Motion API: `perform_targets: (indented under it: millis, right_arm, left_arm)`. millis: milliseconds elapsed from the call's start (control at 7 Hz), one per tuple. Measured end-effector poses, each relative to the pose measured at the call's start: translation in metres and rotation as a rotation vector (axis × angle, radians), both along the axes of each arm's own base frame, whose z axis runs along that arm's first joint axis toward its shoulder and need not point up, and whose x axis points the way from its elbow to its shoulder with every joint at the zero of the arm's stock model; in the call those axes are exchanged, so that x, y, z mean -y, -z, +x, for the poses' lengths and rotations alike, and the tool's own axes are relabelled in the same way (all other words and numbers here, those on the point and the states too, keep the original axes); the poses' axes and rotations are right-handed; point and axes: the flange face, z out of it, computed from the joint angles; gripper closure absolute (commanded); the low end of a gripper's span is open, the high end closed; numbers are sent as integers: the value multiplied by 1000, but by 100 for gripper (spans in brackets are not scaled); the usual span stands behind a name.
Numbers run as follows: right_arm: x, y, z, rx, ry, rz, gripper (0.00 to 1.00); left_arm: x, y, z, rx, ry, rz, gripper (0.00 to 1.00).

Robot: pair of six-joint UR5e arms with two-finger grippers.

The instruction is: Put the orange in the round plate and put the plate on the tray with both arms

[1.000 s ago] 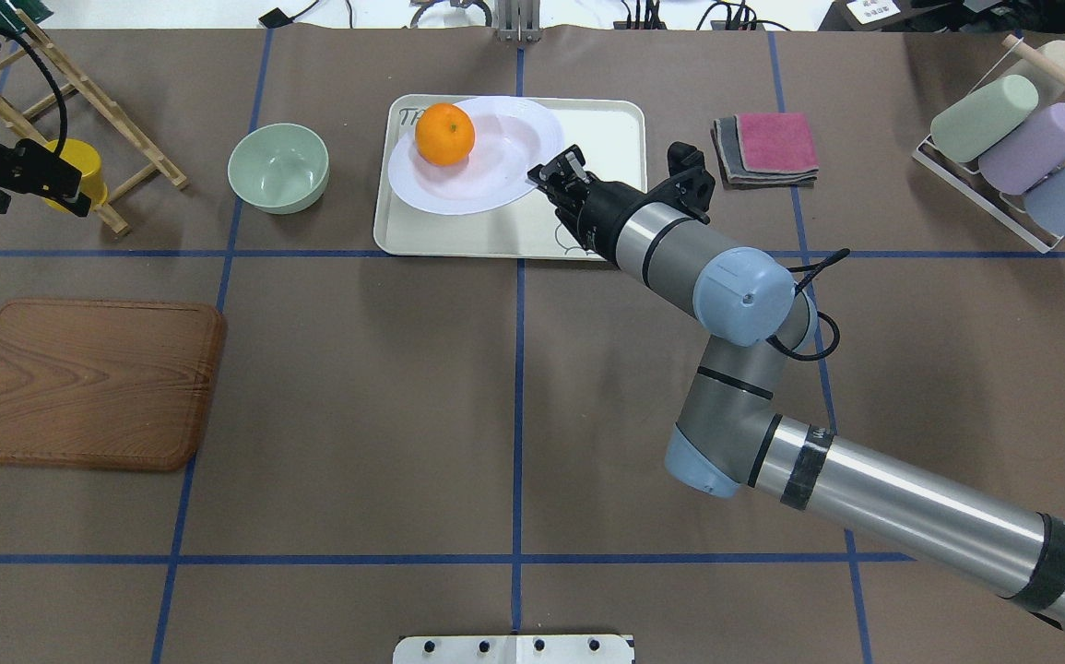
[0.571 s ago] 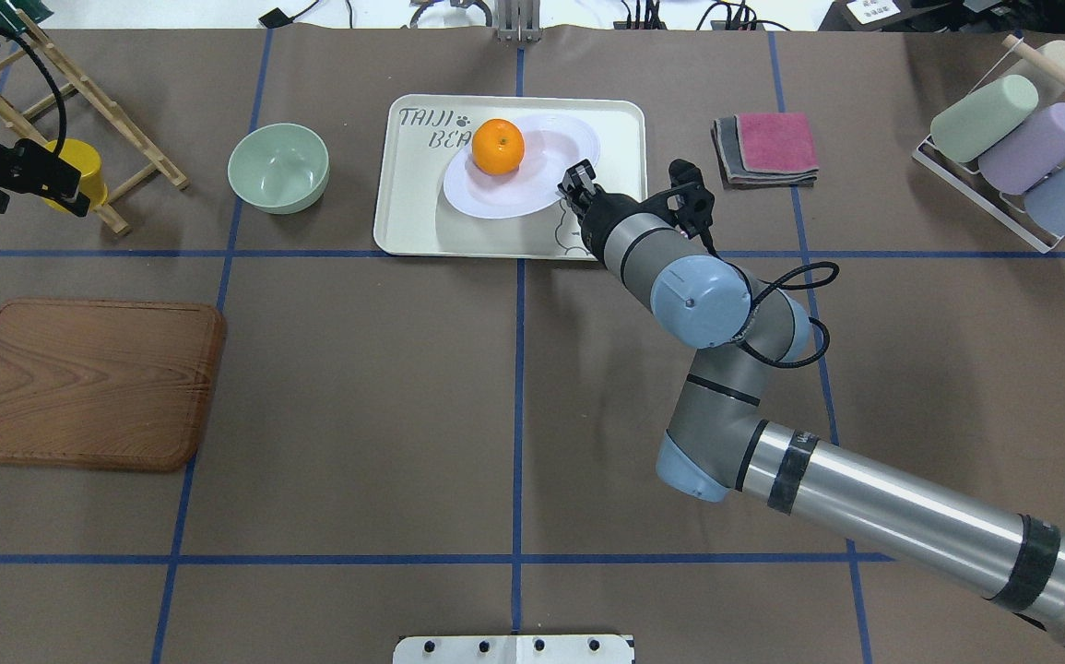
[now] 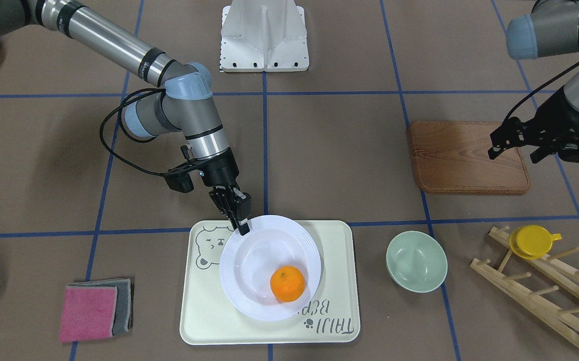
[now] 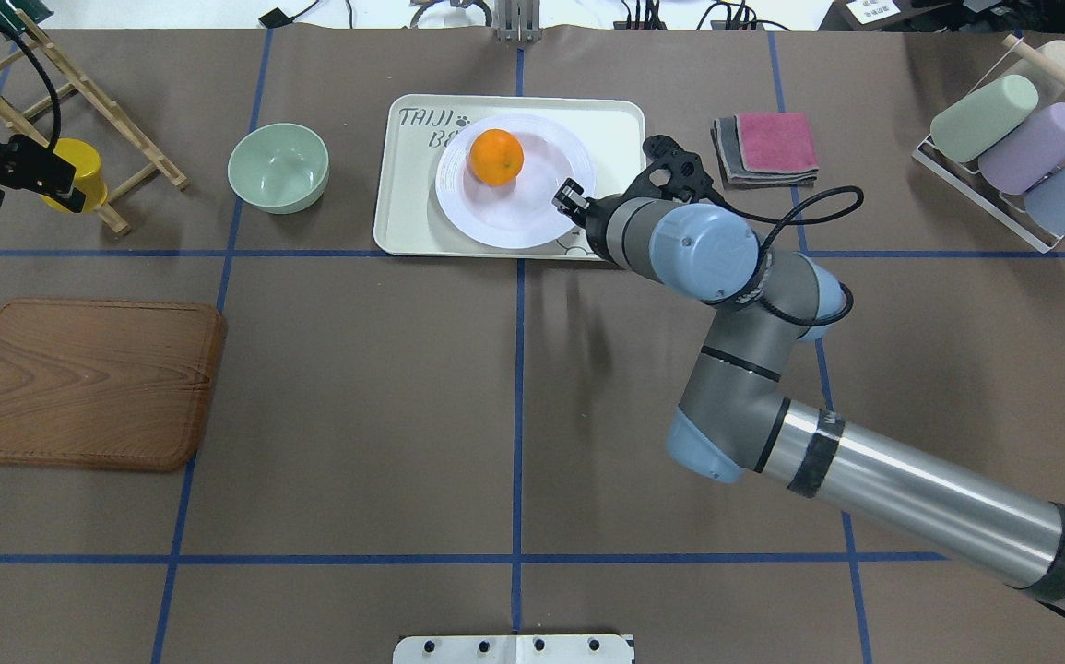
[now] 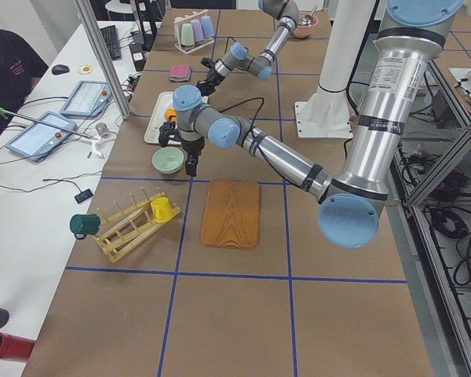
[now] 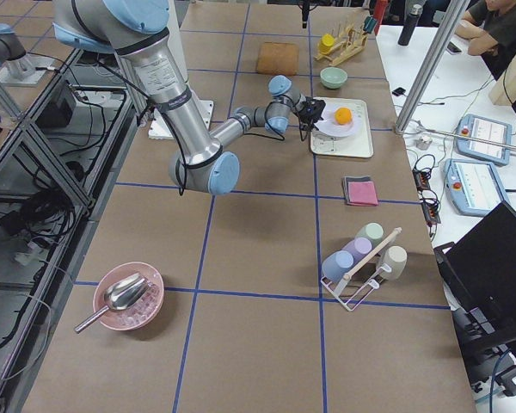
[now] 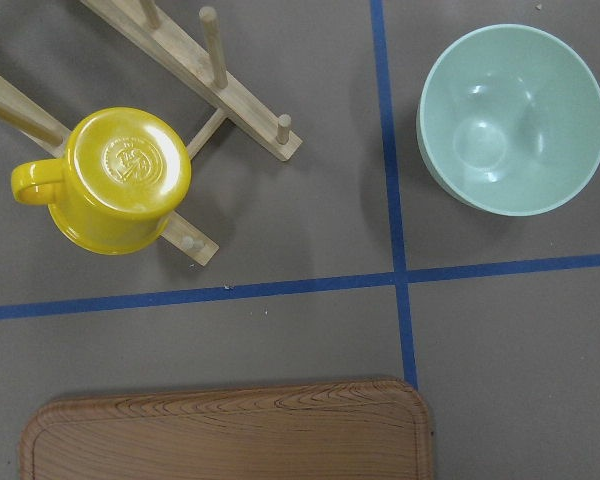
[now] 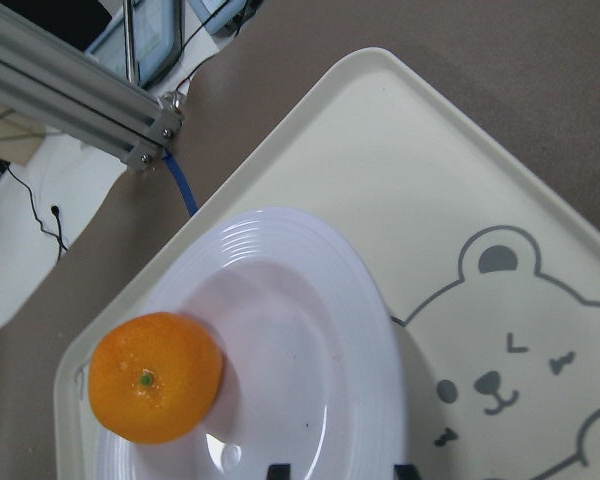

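The orange (image 4: 495, 157) (image 3: 287, 283) lies in the round plate (image 4: 532, 203) (image 3: 254, 260), off-centre towards the lettered end of the tray. The plate rests flat on the cream tray (image 4: 615, 129) (image 3: 339, 260), partly covering the bear drawing. My right gripper (image 4: 569, 196) (image 3: 242, 228) is at the plate's near rim, opening to let go of it. In the right wrist view its two fingertips straddle the rim of the plate (image 8: 300, 350). My left gripper (image 3: 515, 153) hangs open and empty far off, above the table between the wooden board and the yellow cup.
A pale green bowl (image 4: 278, 168) stands left of the tray. A yellow cup (image 4: 80, 171) sits on a wooden peg rack (image 4: 126, 138). The wooden board (image 4: 89, 383) lies near left. Folded cloths (image 4: 767, 148) and a rack of cups (image 4: 1011, 138) are at the right.
The plate with the orange was tilted and overhanging the tray's left side. My right gripper carried it rightward and lowered it flat onto the tray. The left arm barely moved.
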Motion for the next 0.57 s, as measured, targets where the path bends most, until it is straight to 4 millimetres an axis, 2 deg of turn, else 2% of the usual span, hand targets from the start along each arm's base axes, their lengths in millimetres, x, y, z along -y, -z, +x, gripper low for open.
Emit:
perform_targets:
  millis: [286, 429, 571]
  right_arm:
    - [26, 7, 135, -145, 252, 76, 0]
    - [41, 3, 200, -199, 336, 101, 0]
    - [53, -15, 256, -274, 407, 169, 0]
  left_arm:
    - [-5, -14, -6, 13, -32, 26, 2]
    - [-11, -33, -21, 30, -59, 51, 2]
    - [-19, -61, -47, 54, -91, 85, 2]
